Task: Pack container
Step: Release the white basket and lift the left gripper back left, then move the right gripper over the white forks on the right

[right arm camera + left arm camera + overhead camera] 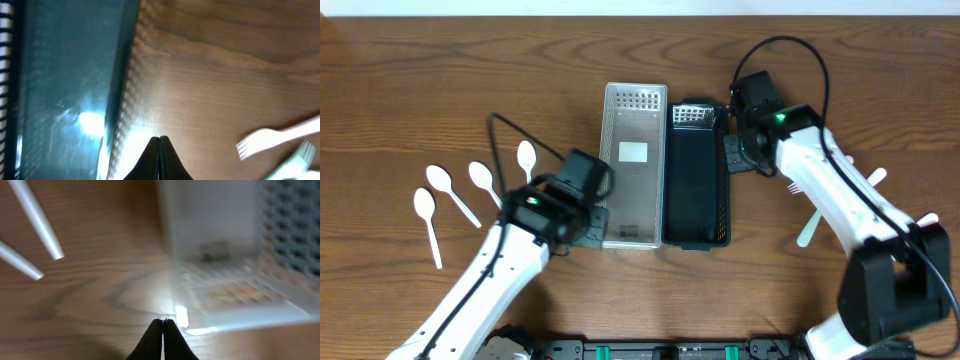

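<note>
A clear grey perforated container (633, 165) and a black perforated container (696, 172) lie side by side at the table's middle. Several white spoons (450, 192) lie to the left; two handles show in the left wrist view (37, 220). White forks (815, 215) lie to the right and show in the right wrist view (272, 139). My left gripper (163, 321) is shut and empty at the clear container's (225, 255) near-left corner. My right gripper (159, 139) is shut and empty above the table beside the black container's (65, 85) right wall.
The table's wooden top (410, 90) stretches around the containers. The right arm (840, 200) reaches over the forks. The left arm (500, 270) comes in from the front left, near the spoons.
</note>
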You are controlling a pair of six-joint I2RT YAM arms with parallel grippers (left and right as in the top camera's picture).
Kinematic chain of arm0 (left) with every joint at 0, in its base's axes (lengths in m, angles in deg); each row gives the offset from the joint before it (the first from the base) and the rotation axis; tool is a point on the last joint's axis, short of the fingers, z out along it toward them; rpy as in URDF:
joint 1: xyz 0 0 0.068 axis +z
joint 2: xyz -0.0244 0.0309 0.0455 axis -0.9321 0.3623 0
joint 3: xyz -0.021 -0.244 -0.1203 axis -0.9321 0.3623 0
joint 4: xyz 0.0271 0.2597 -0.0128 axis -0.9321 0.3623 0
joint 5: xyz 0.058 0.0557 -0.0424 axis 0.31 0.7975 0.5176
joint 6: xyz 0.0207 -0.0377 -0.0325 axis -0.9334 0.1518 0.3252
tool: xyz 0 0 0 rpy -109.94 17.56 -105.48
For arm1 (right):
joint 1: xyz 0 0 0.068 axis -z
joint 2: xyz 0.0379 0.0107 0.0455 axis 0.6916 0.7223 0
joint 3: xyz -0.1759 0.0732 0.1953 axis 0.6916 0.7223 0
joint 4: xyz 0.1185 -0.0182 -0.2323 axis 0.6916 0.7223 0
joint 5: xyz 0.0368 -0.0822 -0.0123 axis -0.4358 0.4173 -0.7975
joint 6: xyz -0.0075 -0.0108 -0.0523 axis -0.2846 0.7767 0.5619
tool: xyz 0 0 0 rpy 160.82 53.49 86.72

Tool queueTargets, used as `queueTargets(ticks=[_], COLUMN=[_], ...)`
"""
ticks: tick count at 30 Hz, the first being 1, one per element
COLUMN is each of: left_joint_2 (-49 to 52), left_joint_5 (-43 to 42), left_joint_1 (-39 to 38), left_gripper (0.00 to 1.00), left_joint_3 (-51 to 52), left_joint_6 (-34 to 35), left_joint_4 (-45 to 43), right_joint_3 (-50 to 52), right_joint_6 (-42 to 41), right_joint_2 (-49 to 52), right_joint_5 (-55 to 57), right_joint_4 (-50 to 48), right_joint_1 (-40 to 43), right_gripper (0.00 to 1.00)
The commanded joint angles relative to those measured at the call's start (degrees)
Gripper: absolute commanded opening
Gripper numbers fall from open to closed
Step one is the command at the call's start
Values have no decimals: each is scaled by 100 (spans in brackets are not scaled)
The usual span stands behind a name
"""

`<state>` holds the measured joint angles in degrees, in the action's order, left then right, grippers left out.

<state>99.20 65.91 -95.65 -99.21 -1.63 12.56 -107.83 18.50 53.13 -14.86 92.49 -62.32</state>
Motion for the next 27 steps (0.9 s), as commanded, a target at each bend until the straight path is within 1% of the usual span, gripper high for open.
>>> queueTargets(ticks=[1,7,15,20,23,26,27], left_joint_2=[-63,-63,-63,-63,-63,-63,-63], left_joint_5=[164,160,162,162,162,162,162], left_joint_1=[481,1058,1108,1108,1108,1108,1108], left_gripper=[6,6,6,6,7,7,15], left_joint_3=[-136,-136,-133,-133,-133,-133,-133], left_joint_6=[240,240,240,238,238,238,238], left_joint_4=[17,24,22,20,22,24,24], right_joint_3=[-66,-66,-66,-66,-66,-92,-129], right_joint_6=[-155,-138,-90,-90,-79,-435,-520], right_joint_2=[306,466,466,466,463,404,356], right_joint_5=[-9,-348,-697,-758,-474,144,337], right_joint_4=[-166,-586,-999,-1043,-1003,-890,-813], right_joint_1=[28,28,28,28,37,79,111], right_gripper=[1,2,6,6,7,10,11])
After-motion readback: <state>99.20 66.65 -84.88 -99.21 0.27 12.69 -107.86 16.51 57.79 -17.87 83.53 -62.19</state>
